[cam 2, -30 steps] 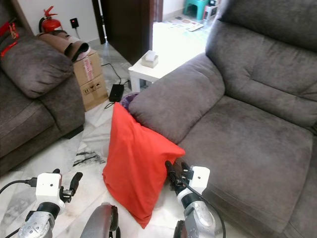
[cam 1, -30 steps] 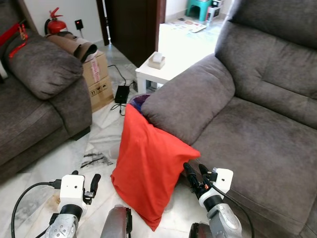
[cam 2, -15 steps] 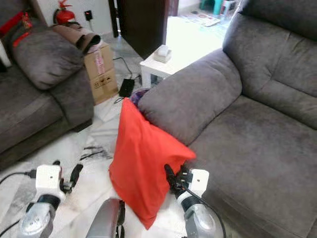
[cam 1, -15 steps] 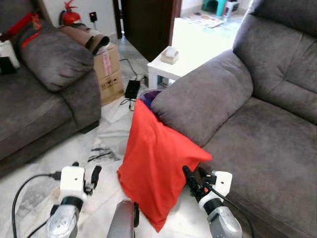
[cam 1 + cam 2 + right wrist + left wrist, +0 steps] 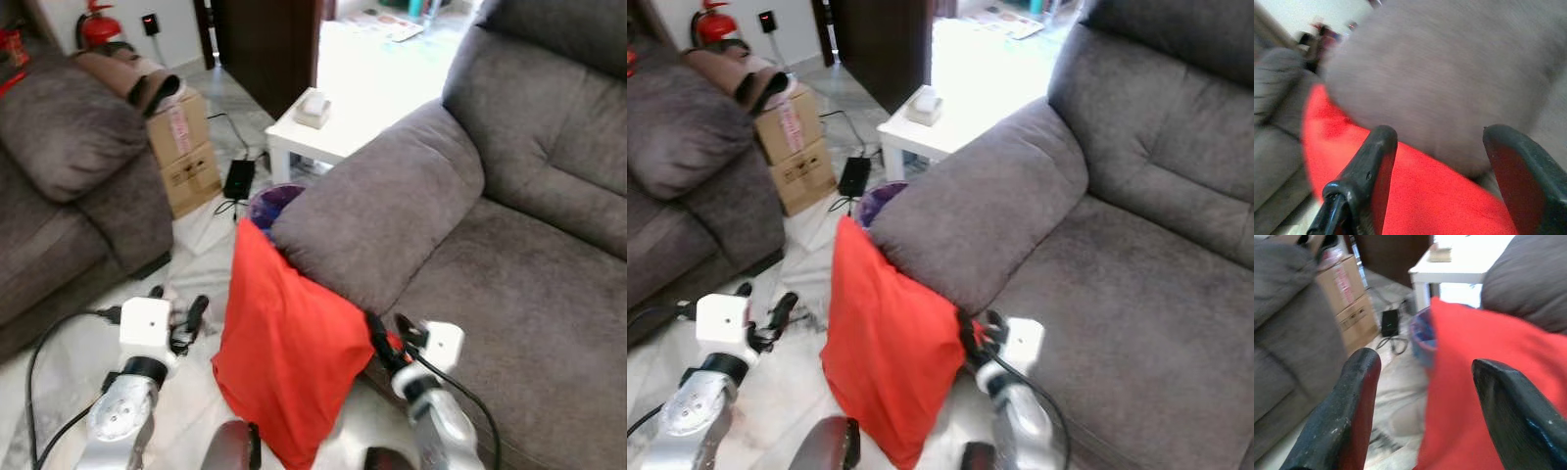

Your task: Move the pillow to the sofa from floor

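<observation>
Red pillow [image 5: 284, 362] now touched by right gripper [image 5: 387, 338] fingers.

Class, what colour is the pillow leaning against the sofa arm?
The pillow is plain bright red, with no pattern; it shows best in the left eye view.

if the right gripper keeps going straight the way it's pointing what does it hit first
Most likely the red pillow, which lies right ahead of the open right gripper, with the grey sofa armrest just behind it; depth is unclear.
</observation>
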Controlling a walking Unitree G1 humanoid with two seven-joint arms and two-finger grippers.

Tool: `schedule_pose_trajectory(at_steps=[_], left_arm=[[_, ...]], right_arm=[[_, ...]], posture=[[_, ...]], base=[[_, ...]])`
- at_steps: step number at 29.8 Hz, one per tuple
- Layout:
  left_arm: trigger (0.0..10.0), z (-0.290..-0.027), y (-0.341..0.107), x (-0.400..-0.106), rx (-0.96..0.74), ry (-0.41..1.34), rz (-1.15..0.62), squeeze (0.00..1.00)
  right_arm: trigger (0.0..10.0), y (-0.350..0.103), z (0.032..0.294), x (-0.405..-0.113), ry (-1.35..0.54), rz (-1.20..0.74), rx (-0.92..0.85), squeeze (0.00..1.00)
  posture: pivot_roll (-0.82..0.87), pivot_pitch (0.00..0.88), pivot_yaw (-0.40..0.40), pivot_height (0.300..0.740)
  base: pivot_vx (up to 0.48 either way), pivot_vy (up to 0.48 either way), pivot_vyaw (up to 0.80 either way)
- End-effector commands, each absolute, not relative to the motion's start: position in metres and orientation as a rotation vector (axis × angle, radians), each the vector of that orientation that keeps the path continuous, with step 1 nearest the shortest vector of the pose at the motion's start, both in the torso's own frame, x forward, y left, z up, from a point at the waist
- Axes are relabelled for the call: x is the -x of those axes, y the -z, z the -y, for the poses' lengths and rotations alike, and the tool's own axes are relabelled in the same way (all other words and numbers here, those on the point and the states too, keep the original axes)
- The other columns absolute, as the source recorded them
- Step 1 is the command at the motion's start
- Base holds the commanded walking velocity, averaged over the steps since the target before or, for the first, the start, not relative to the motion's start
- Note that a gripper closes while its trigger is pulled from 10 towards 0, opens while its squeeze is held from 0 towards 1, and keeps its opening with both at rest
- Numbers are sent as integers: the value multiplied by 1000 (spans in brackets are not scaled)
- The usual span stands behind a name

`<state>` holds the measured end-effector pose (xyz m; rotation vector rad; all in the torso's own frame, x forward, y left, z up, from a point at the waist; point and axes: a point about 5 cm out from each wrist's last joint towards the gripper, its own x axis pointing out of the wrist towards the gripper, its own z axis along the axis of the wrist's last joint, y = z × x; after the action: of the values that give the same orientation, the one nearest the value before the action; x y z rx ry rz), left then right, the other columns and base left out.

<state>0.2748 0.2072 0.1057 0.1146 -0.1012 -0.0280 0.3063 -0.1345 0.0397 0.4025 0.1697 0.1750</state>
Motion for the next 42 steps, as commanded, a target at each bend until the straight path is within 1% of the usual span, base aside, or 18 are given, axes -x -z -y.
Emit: schedule_pose_trajectory(at_steps=[1, 2, 5, 7, 8, 10, 12, 13, 14, 15, 19, 22, 23, 24, 31, 35, 37, 42], left_arm=[[10000, -207, -102, -271, -117, 33, 79, 0], [10000, -211, -107, -272, -107, 8, 99, 0], [10000, -217, -120, -278, -70, -30, 130, 0], [10000, -217, -135, -286, -21, -9, 160, 0], [10000, -217, -135, -286, -21, -9, 160, 0], [10000, -216, -139, -289, -14, -9, 177, 0], [10000, -216, -140, -289, 3, -13, 179, 0], [10000, -221, -138, -293, 73, -67, 146, 0], [10000, -221, -138, -293, 73, -67, 146, 0], [10000, -226, -135, -297, 102, -107, 107, 0], [10000, -229, -140, -311, 163, -110, 73, 0], [10000, -223, -150, -321, 145, -70, 91, 0], [10000, -218, -156, -327, 104, -43, 99, 0], [10000, -217, -158, -329, 93, -37, 99, 0], [10000, -192, -182, -348, 105, 39, 149, 0], [10000, -190, -185, -347, 34, 41, 167, 0], [10000, -190, -188, -344, 50, 46, 180, 0], [10000, -188, -194, -335, 46, 59, 206, 0]], right_arm=[[10000, -24, 148, -298, -85, -255, -445, 133], [10000, -23, 151, -300, -74, -300, -443, 1000], [10000, -37, 155, -307, -179, -224, -289, 1000], [10000, -53, 162, -312, -318, -128, 39, 1000], [10000, -53, 162, -312, -318, -128, 39, 1000], [10000, -58, 165, -312, -398, -93, 235, 1000], [10000, -59, 165, -312, -442, -86, 315, 1000], [10000, -57, 162, -307, -592, -79, 519, 1000], [10000, -57, 162, -307, -592, -79, 519, 1000], [10000, -52, 160, -301, -701, -84, 659, 1000], [10000, -41, 156, -294, -792, -95, 797, 1000], [10000, -38, 155, -299, -737, -126, 777, 1000], [10000, -34, 153, -300, -706, -156, 760, 784], [10000, -33, 152, -301, -699, -166, 758, 27], [10000, -29, 126, -302, -696, -124, 761, 0], [10000, -32, 115, -307, -703, -111, 789, 0], [10000, -34, 113, -310, -680, -112, 750, 0], [10000, -49, 110, -325, -602, -44, 829, 0]], posture=[[97, 198, 1, 607], [99, 201, -2, 607], [104, 200, -3, 607], [99, 204, -5, 607], [99, 204, -5, 607], [98, 209, -6, 607], [95, 211, -6, 607], [87, 217, -7, 607], [87, 217, -7, 607], [86, 219, -7, 607], [93, 213, -5, 607], [96, 216, -4, 607], [98, 219, -2, 607], [100, 220, -2, 607], [117, 225, 9, 607], [128, 235, 14, 607], [138, 239, 14, 607], [156, 259, 13, 607]], base=[[0, 0, 0], [0, 0, 0], [0, 0, 0], [0, 0, 0], [0, 0, 0], [0, 0, 0], [0, 0, 0], [0, 0, 0], [0, 0, 0], [0, 0, 0], [0, 0, 0], [0, 0, 0], [0, 0, 0], [0, 0, 0], [0, 0, 0], [0, 0, 0], [0, 0, 0], [0, 0, 0]])
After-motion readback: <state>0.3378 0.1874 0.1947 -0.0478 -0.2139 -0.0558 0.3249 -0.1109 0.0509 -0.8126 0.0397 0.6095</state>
